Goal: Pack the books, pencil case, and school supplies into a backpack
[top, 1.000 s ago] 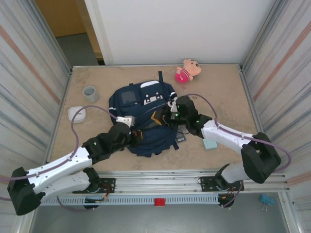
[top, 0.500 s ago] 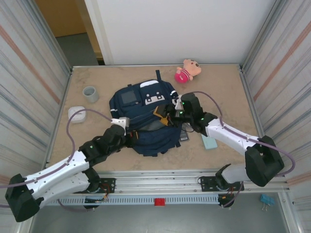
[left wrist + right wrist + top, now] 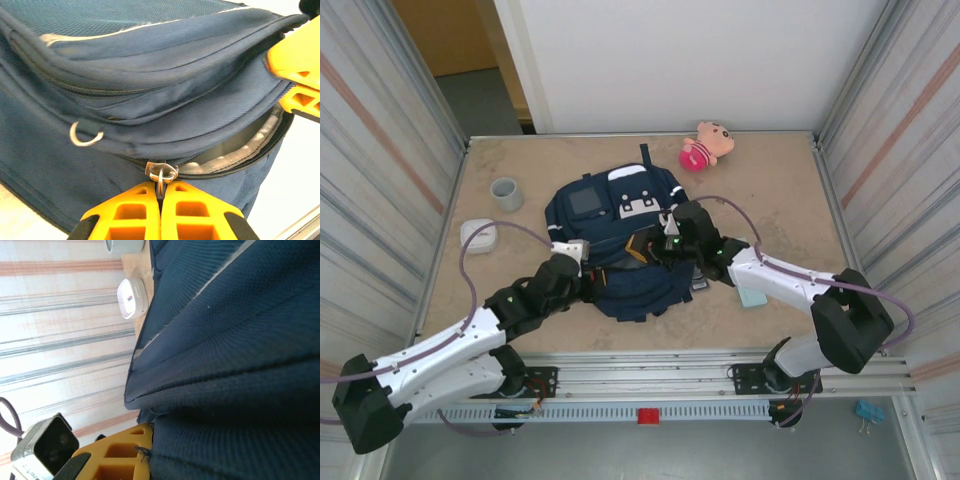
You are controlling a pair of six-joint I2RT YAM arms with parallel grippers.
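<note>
Since a second ago the right gripper (image 3: 658,246) has slid leftward over the backpack (image 3: 620,215), and its jaws are still slightly open around the flap fabric. Lower in the frame, the left gripper (image 3: 160,192) has its jaws pinching the zipper pull (image 3: 161,172). The pencil case (image 3: 752,297) lies on the counter (image 3: 790,190), just right of the centred backpack.

Backpack (image 3: 615,215) sits mid-table (image 3: 780,180). Plush toy (image 3: 705,146) is behind it to the right, apart, near the back edge. Cup (image 3: 506,193) is left of the backpack. A small flat box (image 3: 478,236) lies further left and nearer than the cup. Pencil case (image 3: 753,298) lies right of the backpack, partly under the right arm. Left gripper (image 3: 590,285) is at the backpack's near-left edge, on the zipper pull (image 3: 161,172). Right gripper (image 3: 655,247) is on the backpack's right half.
</note>
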